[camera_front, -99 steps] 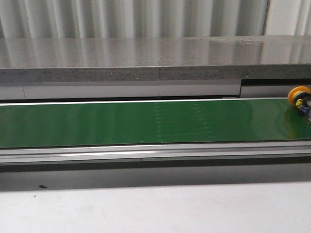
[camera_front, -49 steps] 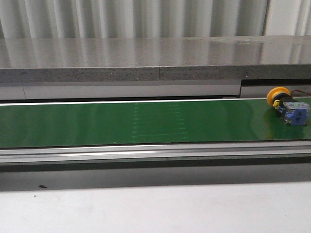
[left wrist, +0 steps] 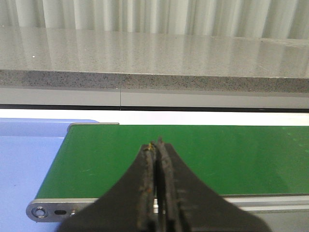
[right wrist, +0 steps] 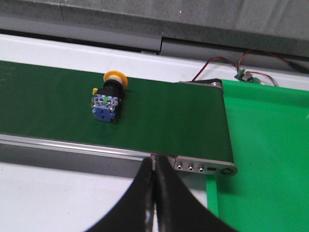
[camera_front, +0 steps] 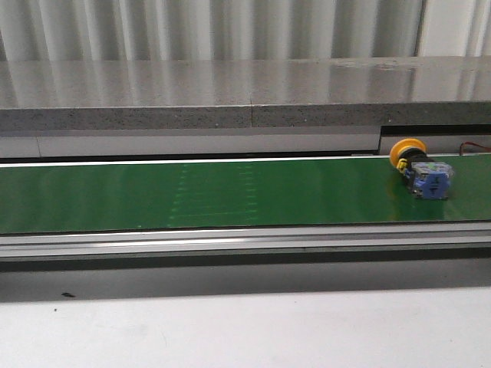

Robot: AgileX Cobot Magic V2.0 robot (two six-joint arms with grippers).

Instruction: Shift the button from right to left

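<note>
Since a second ago the button [camera_front: 419, 170] is riding leftward along the green conveyor belt [camera_front: 230, 195], now fully in the front view near its right end. Nearest me, the left arm is idling short of the belt while the right arm is moving: the left gripper [left wrist: 155, 153] is showing jaws pressed together on nothing, and the right gripper [right wrist: 154, 166] likewise closed and empty. I'm judging this as the waiting step; next I'm needing to open the left jaws and reach over the belt's metal rail. The button is lying on its side, glossy yellow mushroom cap toward the far speckled stone ledge [camera_front: 192, 96], boxy blue contact block toward me.
</note>
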